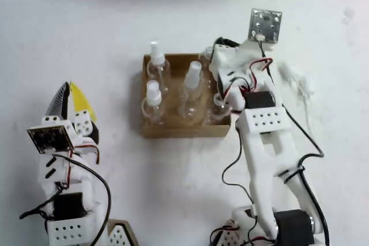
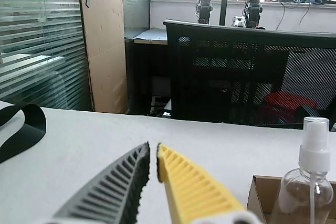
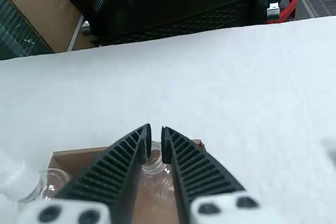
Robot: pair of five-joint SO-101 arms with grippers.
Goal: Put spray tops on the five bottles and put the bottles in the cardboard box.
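At the middle of the white bench sits a shallow brown cardboard box with clear plastic bottles standing upright in it. Three of them carry white spray tops: a capped bottle at the far left corner, a second capped bottle at the near left corner, and a third capped bottle in the middle of the box. A bare-necked clear bottle stands at the near right corner.

Over the far right corner hangs the right arm's white wrist. Its black ribbed hand points down at another open-necked clear bottle. The two fingers are drawn almost together with a slim gap between them, and the bottle's neck shows through that gap below the tips. Whether the fingers touch the neck I cannot tell.

On the left of the bench, well apart from the box, the left arm's hand, with one black finger and one yellow, points toward the far side. Its tips nearly meet and nothing is between them.

To the right of the right arm, a loose white spray top with a thin tube lies on the bench.
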